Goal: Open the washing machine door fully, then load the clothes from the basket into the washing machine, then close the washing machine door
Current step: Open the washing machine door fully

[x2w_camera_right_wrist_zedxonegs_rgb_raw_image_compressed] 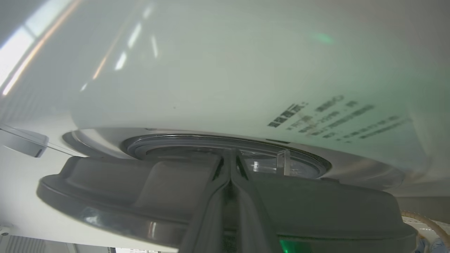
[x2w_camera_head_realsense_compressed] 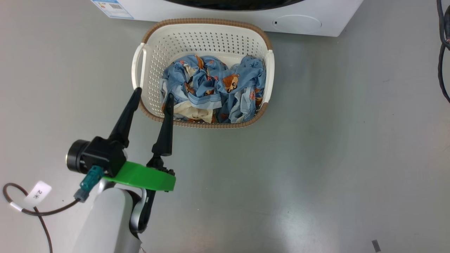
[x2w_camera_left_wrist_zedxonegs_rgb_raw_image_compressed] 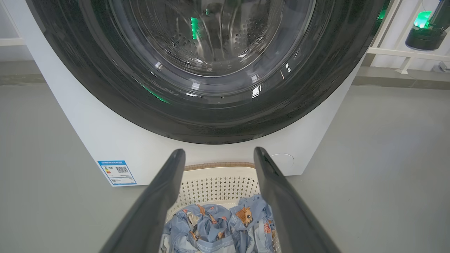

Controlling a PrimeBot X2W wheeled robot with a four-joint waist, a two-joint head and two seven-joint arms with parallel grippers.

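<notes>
The basket (x2w_camera_head_realsense_compressed: 207, 26) stands on the floor right against the washing machine (x2w_camera_head_realsense_compressed: 246, 15), and the blue printed clothes (x2w_camera_head_realsense_compressed: 214, 88) lie heaped in it with a cream piece at the near side. My left gripper (x2w_camera_head_realsense_compressed: 153, 93) hovers open over the basket's near left corner, holding nothing. Along its fingers, the left wrist view has the glossy black washing machine door (x2w_camera_left_wrist_zedxonegs_rgb_raw_image_compressed: 211, 116) above the basket (x2w_camera_left_wrist_zedxonegs_rgb_raw_image_compressed: 218, 175) and clothes (x2w_camera_left_wrist_zedxonegs_rgb_raw_image_compressed: 218, 225). My right gripper (x2w_camera_right_wrist_zedxonegs_rgb_raw_image_compressed: 230, 158) is shut, its fingertips in the narrow gap between the door's grey inner face (x2w_camera_right_wrist_zedxonegs_rgb_raw_image_compressed: 140, 189) and the machine's white front (x2w_camera_right_wrist_zedxonegs_rgb_raw_image_compressed: 211, 70).
A blue label sticker (x2w_camera_head_realsense_compressed: 112, 8) and a round flap (x2w_camera_head_realsense_compressed: 297, 24) mark the machine's lower front. Black cables (x2w_camera_head_realsense_compressed: 443, 52) hang at the right edge, and a tagged cable (x2w_camera_head_realsense_compressed: 35, 195) lies at the lower left. White frames (x2w_camera_left_wrist_zedxonegs_rgb_raw_image_compressed: 386, 49) stand right of the machine. Grey floor spreads around the basket.
</notes>
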